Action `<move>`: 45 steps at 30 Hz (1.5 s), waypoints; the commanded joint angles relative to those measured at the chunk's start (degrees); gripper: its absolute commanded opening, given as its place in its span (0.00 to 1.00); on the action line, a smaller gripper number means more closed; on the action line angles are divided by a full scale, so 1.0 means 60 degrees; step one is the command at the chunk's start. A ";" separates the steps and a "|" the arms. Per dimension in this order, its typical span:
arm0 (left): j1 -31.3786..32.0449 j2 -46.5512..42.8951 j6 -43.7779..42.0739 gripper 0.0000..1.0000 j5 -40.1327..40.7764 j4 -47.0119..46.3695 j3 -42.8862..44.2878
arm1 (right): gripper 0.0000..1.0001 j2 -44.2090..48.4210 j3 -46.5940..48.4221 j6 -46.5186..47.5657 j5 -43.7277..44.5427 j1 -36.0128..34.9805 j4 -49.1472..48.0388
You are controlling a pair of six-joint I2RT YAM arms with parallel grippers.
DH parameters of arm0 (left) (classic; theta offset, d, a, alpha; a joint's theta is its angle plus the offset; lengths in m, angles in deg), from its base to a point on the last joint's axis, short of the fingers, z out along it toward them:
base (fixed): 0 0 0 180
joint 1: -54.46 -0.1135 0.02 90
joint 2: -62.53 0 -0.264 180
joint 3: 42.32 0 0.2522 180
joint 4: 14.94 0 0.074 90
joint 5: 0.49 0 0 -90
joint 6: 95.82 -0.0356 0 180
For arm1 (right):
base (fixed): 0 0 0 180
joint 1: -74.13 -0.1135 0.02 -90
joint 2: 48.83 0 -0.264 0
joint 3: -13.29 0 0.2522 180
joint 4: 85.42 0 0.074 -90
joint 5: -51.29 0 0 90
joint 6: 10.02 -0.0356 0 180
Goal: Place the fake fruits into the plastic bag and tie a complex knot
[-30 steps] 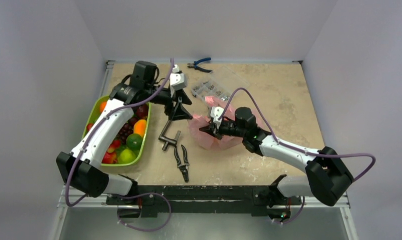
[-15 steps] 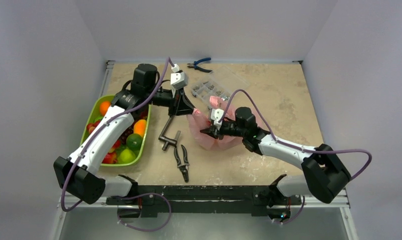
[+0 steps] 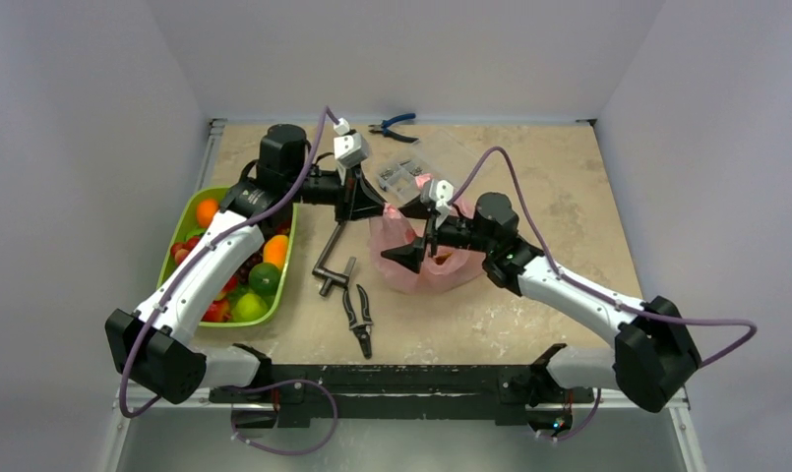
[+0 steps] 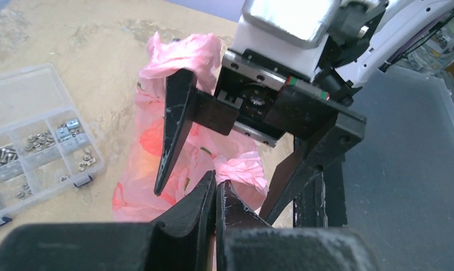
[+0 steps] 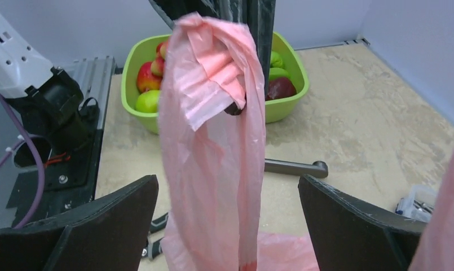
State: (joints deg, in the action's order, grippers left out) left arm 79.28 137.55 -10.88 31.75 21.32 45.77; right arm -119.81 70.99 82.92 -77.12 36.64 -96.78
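The pink plastic bag lies at the table's middle, and red and orange fake fruits show through its film. My left gripper is shut on a bunched strip of the bag's top and holds it stretched upward. My right gripper stands wide open around that strip without touching it, its fingers on either side. More fake fruits fill the lime-green tray at the left. A crumpled lump of film sits at my left fingertips; I cannot tell whether it is a knot.
A clear parts organizer and blue pliers lie behind the bag. A dark metal crank handle and black pliers lie between tray and bag. The table's right side is bare stone-patterned surface.
My left gripper moved onto the bag's top and shut on it. My right gripper let go of the bag, opened wide and rose beside the lifted strip.
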 commanded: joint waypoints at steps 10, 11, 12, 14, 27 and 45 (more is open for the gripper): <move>-0.0039 -0.0225 0.4782 0.00 0.1631 -0.2970 -0.0541 | 0.22 -0.2873 -0.1061 -0.0188 0.0339 -0.0134 -0.3592; -0.0063 -0.0305 0.4946 0.00 0.1751 -0.3162 -0.0722 | 0.17 -0.2900 -0.1187 -0.0033 0.0285 -0.0130 -0.3554; -0.0064 -0.0407 0.4875 0.00 0.1898 -0.3157 -0.0820 | 0.12 -0.2887 -0.1285 0.0160 0.0269 -0.0125 -0.3498; -0.0181 -0.0542 0.4294 0.00 0.1832 -0.2805 -0.0896 | 0.01 -0.2807 -0.1513 0.0305 0.0212 -0.0091 -0.3523; -0.0968 0.0067 -0.3663 0.91 -0.0311 0.3526 0.0157 | 0.02 -0.1830 -0.1222 -0.0003 -0.0769 0.0017 -0.3005; 0.0831 0.1011 0.1690 0.00 0.0200 -0.4324 -0.2060 | 0.42 -0.2317 -0.0984 -0.0715 -0.1034 -0.0004 -0.3757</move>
State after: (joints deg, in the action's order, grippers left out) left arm 83.19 142.69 -17.02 33.76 18.94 35.10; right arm -131.52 62.64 80.97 -82.26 36.64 -114.48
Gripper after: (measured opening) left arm 0.006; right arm 0.406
